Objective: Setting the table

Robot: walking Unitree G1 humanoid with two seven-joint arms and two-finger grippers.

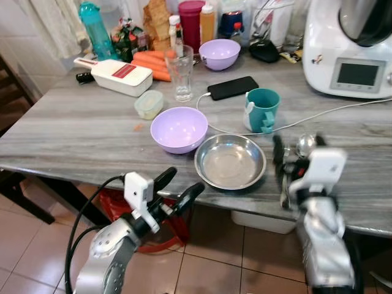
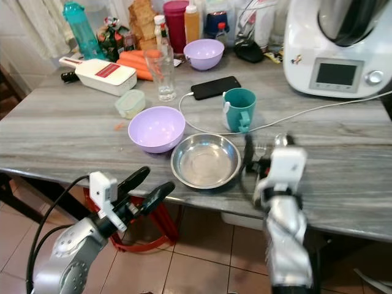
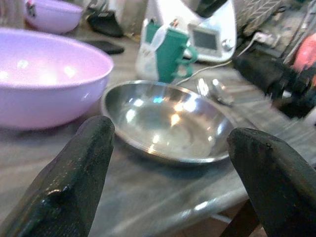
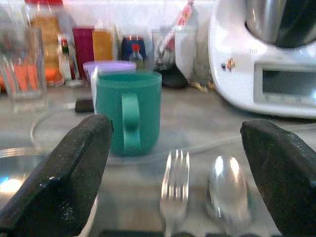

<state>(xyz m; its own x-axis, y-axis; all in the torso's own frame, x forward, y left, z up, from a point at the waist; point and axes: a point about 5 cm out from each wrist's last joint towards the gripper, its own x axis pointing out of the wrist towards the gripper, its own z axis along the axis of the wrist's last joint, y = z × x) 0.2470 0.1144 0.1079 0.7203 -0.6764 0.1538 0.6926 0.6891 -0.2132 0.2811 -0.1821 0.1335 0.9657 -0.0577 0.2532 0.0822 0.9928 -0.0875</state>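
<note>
1. Right gripper [image 4: 173, 197] sits at the front edge of the table [image 1: 73, 135], fingers spread wide and pinching nothing, with a fork [image 4: 174, 185] and a spoon [image 4: 228, 190] lying flat on the wood between them.
2. In the head views those two pieces lie side by side just to the right of the steel bowl [image 1: 230, 162], close to each other but apart; the gripper's body covers their handles.
3. Beyond them stands the teal mug [image 1: 263, 109], with a white cable [image 1: 343, 110] trailing across the table in front of it.
4. Left gripper [image 1: 176, 187] hovers off the table's front edge, below the purple bowl [image 1: 179, 128], fingers [image 3: 74, 182] likewise apart and empty, looking across at the steel bowl.
5. Handling call: fork and spoon look thin, stiff, light and slick, and they lie flush on the surface, so there's little to get under.
6. Best bet, I'd say, is a pinch across the narrow neck or handle, one piece at a time.
7. Risk: polished metal can skate or pivot out of the pads, and a clumsy close could knock the neighbour against the steel bowl.
</note>
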